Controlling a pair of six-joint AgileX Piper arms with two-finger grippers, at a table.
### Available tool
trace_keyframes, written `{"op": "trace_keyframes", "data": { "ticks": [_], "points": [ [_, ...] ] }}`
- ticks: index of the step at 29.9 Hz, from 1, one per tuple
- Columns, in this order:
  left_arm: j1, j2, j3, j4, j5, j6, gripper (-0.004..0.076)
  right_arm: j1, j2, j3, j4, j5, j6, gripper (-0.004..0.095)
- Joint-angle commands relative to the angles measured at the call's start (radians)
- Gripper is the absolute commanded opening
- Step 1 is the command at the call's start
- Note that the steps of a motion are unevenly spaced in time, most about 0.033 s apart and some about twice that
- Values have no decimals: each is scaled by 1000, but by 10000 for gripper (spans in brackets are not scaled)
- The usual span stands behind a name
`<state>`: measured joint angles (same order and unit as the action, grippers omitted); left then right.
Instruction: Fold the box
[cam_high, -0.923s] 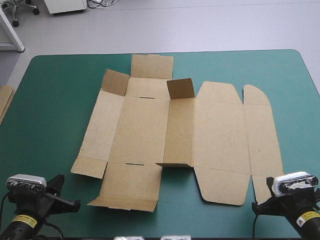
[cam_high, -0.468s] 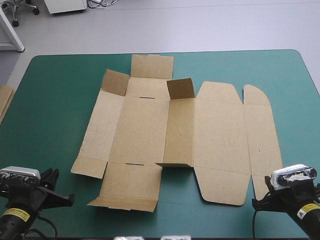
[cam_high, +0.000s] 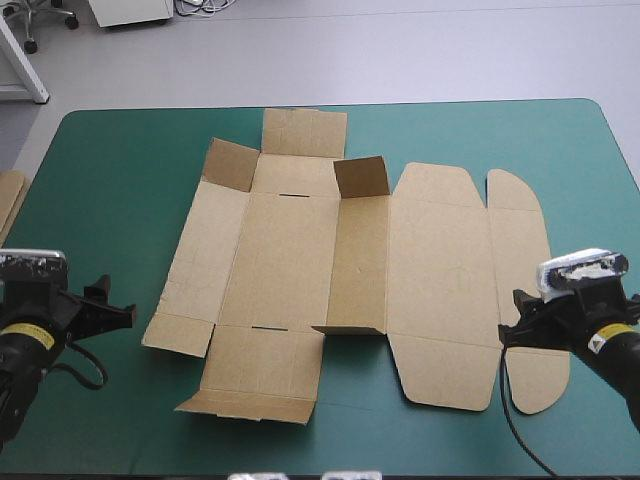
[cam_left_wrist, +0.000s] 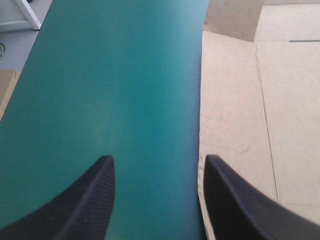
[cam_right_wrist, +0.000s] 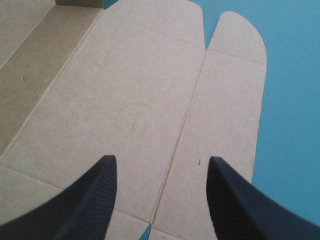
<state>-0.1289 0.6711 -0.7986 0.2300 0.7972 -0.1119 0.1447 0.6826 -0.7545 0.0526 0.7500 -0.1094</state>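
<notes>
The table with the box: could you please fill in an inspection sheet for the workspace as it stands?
Surface: teal-green cover, bare around the sheet.
Job's things: brown box, an unfolded sheet lying mostly flat mid-table; two small flaps at its far end stand raised.
Clutter: an edge of more board at the table's left edge.
Grippers: left gripper open, over the cover at the box's left edge; right gripper open, over the box's right-hand panels; neither holds anything.
Cables: a black one at each gripper, the right one trailing down over the cover.
Surroundings: nothing seen at or over the table.
</notes>
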Motion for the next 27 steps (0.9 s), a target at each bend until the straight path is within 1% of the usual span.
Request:
{"op": "trace_keyframes", "data": {
  "ticks": [1,6,9,11,14,16,19,21,23,24,27],
  "points": [
    [-2,96,-103,27,-90,-20,398,2,83,-97,16,-63,-8,520],
    [0,264,-179,30,-78,-25,398,2,183,-158,76,-57,-17,520],
    [50,355,-190,6,-73,-26,398,2,216,-178,65,-58,-17,521],
    [123,407,-190,-44,-69,0,398,2,227,-188,38,-62,-17,521],
    [266,459,-190,-205,-67,138,389,2,227,-188,1,-79,-17,521],
    [375,488,-188,-353,-53,251,389,2,227,-188,5,-84,-17,521],
    [537,529,-186,-643,-10,415,388,2,227,-188,26,-80,-17,522],
    [614,559,-184,-823,58,551,388,2,227,-188,54,-73,-28,523],
    [659,589,-177,-914,120,620,388,2,227,-188,70,-64,-39,523],
    [668,602,-171,-952,134,642,388,2,227,-188,73,-61,-39,523],
    [677,642,-147,-987,135,685,388,2,227,-188,77,-59,-42,524]
  ]
}}
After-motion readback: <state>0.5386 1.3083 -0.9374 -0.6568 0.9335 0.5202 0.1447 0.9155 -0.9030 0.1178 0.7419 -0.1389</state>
